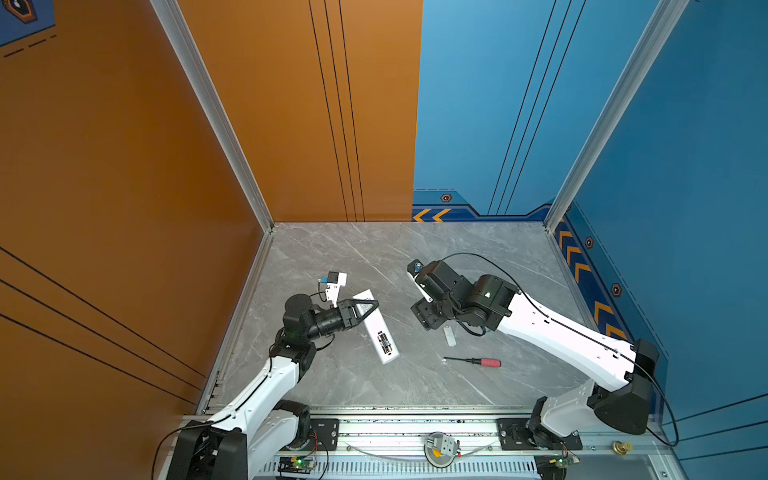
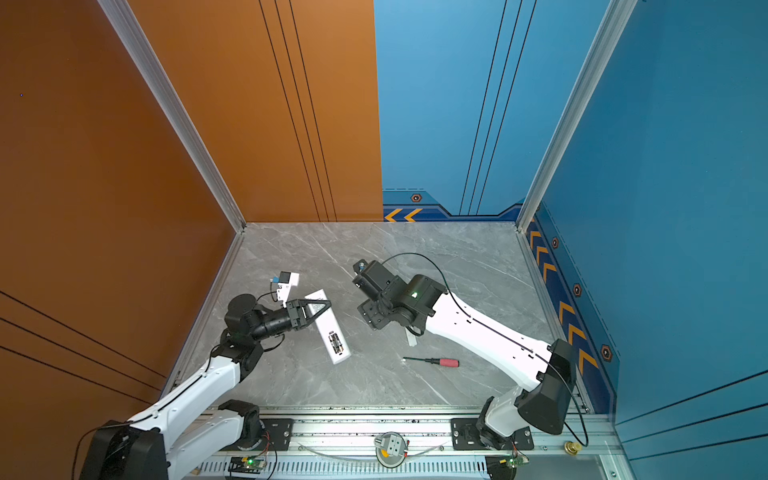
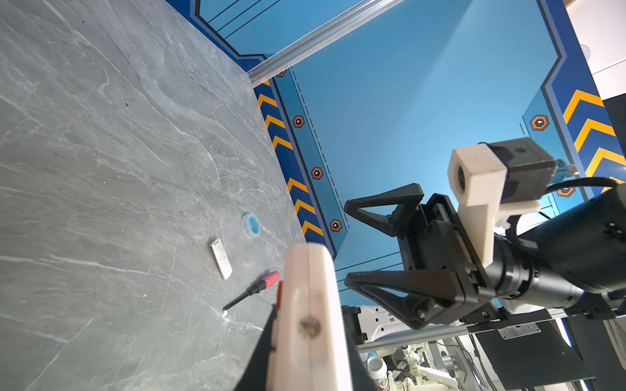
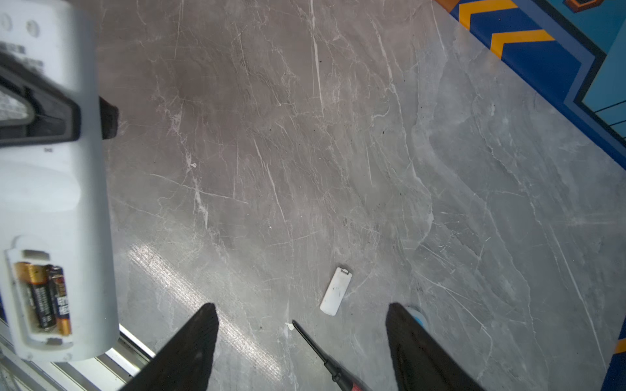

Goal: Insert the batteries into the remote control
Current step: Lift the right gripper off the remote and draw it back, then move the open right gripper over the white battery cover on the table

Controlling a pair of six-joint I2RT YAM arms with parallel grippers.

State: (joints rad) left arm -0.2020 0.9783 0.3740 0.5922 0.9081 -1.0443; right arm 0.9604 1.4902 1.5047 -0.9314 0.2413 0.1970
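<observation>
White plastic back upward, the remote (image 4: 57, 203) is clamped by the left gripper (image 1: 372, 307). Its jaws are closed on the body, one finger over the back and the other under the button face. The grip sits toward the end away from the battery bay, and the remote appears to be held clear of the table (image 4: 305, 135).

Finding: the bay is uncovered and faces up. Both batteries (image 4: 47, 298) lie in it side by side, their copper bands at opposite ends. In my judgement the grip was chosen to leave the bay free for work from above, and the back is kept up so the cells cannot drop out.

The right gripper (image 4: 300, 306) stands wide with nothing between its fingers. It hangs off to the side of the remote and touches nothing. Beneath it and just ahead of its fingertips the cover (image 4: 335, 292) lies flat on the table. The screwdriver (image 4: 321, 355) lies under the gap between the fingers, with its tip near the cover. A blue tape roll (image 3: 251, 226) is partly hidden behind one finger.

Assessment: loading looks done, but the cover is not yet fitted. The wide stance above the cover suggests it is the next pickup, though that cannot be confirmed. Being thin and flat, the cover may slide rather than lift. Whether the cells are fully seated against their contacts cannot be told.
</observation>
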